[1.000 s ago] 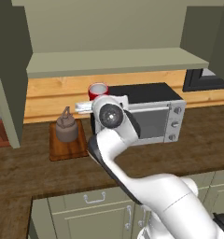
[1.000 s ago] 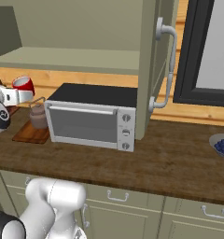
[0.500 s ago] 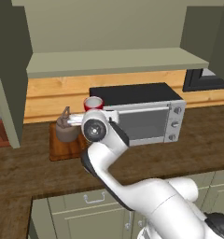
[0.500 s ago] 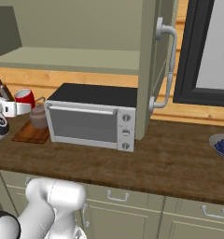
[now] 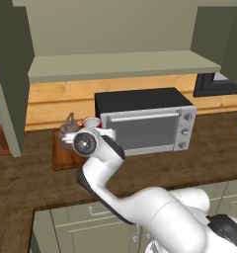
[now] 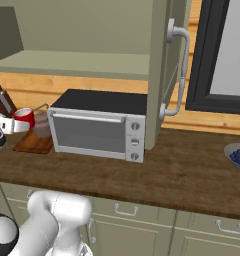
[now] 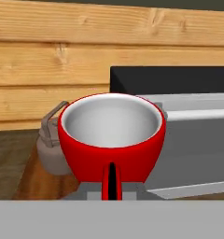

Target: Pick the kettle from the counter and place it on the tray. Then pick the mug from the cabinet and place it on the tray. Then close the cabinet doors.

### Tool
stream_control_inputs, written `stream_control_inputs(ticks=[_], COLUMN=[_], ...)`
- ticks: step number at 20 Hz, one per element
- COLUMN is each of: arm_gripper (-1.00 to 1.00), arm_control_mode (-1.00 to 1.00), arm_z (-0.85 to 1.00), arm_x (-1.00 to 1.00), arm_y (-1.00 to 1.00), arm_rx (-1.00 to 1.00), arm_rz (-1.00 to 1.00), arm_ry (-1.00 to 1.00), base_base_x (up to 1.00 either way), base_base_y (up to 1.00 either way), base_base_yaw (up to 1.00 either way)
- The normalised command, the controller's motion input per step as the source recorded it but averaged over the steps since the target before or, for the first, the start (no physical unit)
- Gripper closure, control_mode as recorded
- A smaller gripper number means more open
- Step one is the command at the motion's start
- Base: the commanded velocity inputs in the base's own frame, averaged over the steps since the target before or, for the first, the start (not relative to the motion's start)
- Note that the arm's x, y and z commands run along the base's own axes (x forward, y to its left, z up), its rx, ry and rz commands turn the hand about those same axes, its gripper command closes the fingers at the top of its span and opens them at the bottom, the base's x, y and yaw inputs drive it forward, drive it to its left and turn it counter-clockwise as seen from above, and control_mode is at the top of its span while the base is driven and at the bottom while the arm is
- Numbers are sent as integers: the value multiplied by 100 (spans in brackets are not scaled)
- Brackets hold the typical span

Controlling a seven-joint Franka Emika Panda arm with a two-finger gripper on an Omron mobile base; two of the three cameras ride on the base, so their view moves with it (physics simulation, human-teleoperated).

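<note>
Mug (image 7: 111, 140) centre frame in hand view — upright, white inside bare, gripper (image 7: 111, 189) clamped on its handle. Kettle (image 7: 51, 147) left of it, standing on the tray (image 5: 63, 154). Arm bent low at left base view's centre-left, hand just over the tray's right end.

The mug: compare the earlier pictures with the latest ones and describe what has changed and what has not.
The mug, gripped by its handle in the closed gripper, has been carried down and leftward, away from the toaster oven top, towards the tray. The kettle stays on the tray; the oven is unchanged, still closed, and the cabinet doors are still open.
</note>
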Motion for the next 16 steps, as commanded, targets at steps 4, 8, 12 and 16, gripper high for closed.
stream_control_inputs(ticks=[4,8,12,16], arm_gripper=[100,100,100,100], arm_control_mode=[-100,-100,-100,-100], arm_z=[-42,-53,-55,-43], arm_x=[5,1,0,10], arm_y=[18,21,20,5], arm_rx=[3,0,0,0], arm_rz=[0,0,0,0], arm_ry=[32,9,-1,-4], base_base_x=[0,0,0,0], base_base_y=[0,0,0,0], base_base_yaw=[0,0,0,0])
